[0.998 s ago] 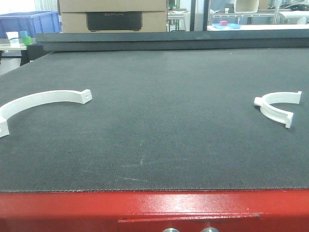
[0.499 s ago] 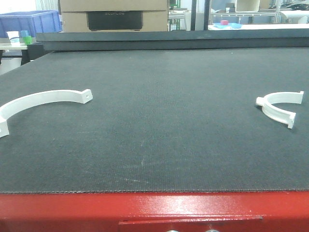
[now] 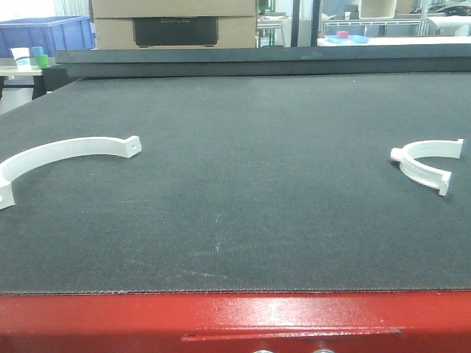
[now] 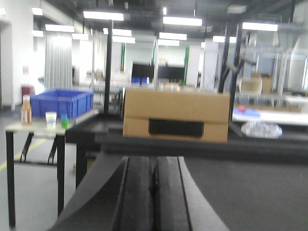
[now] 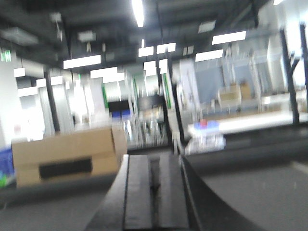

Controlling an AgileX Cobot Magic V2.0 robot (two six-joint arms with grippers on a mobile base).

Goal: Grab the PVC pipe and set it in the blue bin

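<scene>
We note a dark woven mat [image 3: 250, 184] covering the work surface, bordered on the near side by a red metal edge [image 3: 235, 320]. A cardboard box [image 3: 173, 22] stands beyond the far edge. A side table [image 4: 33, 129] carries a bottle [image 4: 26, 109], a white cup [image 4: 51, 120] and a green cup [image 4: 64, 121].

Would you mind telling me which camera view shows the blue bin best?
The left wrist view: the blue bin appears nearly whole, behind a small table. The front view catches only part of it, cropped at the top-left corner. The right wrist view is blurred; a blue sliver at its left edge may be it.
</scene>
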